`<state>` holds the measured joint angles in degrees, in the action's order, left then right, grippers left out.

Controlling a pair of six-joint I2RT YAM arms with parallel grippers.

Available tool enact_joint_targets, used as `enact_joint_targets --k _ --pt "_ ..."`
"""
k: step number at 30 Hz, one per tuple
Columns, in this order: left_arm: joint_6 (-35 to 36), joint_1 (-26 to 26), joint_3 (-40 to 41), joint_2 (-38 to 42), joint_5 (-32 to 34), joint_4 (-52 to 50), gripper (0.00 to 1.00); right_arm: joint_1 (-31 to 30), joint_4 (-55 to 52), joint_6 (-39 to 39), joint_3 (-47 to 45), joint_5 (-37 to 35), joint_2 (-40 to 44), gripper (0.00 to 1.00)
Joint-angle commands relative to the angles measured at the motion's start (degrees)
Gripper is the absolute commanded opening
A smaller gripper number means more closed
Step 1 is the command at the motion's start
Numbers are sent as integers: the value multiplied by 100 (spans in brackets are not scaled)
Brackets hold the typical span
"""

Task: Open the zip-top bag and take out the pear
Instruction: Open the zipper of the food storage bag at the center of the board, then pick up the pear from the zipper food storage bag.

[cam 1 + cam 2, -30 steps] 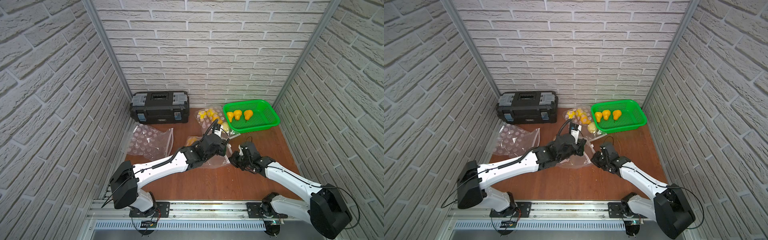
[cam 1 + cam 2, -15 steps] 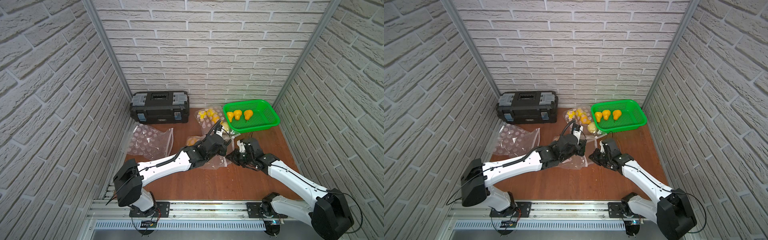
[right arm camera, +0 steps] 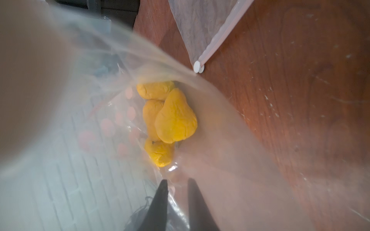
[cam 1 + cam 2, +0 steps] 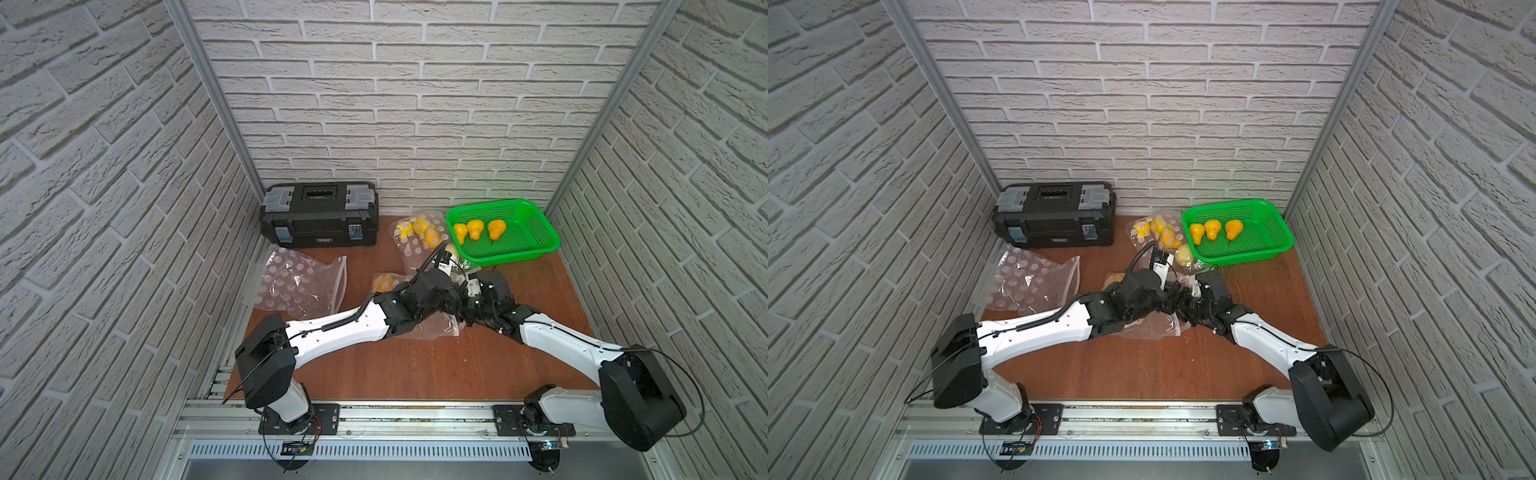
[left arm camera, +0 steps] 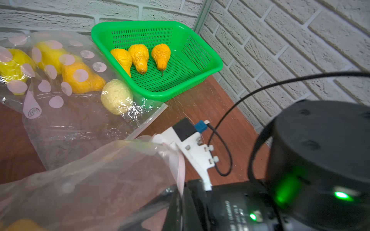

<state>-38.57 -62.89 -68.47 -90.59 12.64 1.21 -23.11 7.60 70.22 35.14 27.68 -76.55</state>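
Zip-top bag (image 4: 442, 328), clear with pale dots, lies mid-table under both wrists, its mouth lifted. Several orange pears (image 3: 176, 118) sit bunched deep inside it, behind film. The left gripper (image 4: 456, 306) is clamped on the bag's raised edge. The right gripper (image 3: 177, 180) has its dark fingers a little apart at the mouth, with film across the gap.

The left forearm covers much of the bag in both top views. Just behind lies a second bag of yellow fruit (image 4: 415, 232), one corner touching the green basket (image 4: 536, 220), which holds three loose pears (image 4: 476, 230). A flat dotted bag (image 4: 299, 282) lies well to the left, in front of a black toolbox (image 4: 320, 216) against the back wall.

The table (image 4: 415, 365) is reddish-brown wood, scuffed. White brick-pattern walls (image 4: 415, 104) close in three sides, and an aluminium rail (image 4: 395, 419) carries both arm bases.
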Motion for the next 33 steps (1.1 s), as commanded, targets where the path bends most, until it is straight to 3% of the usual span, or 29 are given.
enact_joint_targets --k 1,5,8,11,15,20,22,26,33 --pt "67 -168 -197 -128 -210 704 0 -44 1298 342 -139 265 -415 22" --pt "161 -191 -414 -219 -278 490 1 -44 1821 205 -192 575 -910 24" --pt "216 -156 -415 -37 211 -18 40 -40 1670 -68 -179 677 -1057 26" --pt "142 -33 -251 378 1056 -811 51 -39 1521 -293 -202 729 -1163 32" --pt "-430 555 213 951 1421 -1918 50 -45 1579 -484 -133 1045 -1401 39" --pt "-766 1636 949 1164 329 -2014 34 -44 1473 -709 59 1112 -1617 46" --pt "-729 1962 1071 1012 -57 -1937 28 -45 1464 -744 150 1132 -1715 49" --pt "-497 2391 958 380 -555 -1918 26 -44 1524 -771 289 1125 -1814 60" --pt "-375 2616 633 -721 -1252 -1788 23 -69 1507 -804 593 1263 -2005 68"
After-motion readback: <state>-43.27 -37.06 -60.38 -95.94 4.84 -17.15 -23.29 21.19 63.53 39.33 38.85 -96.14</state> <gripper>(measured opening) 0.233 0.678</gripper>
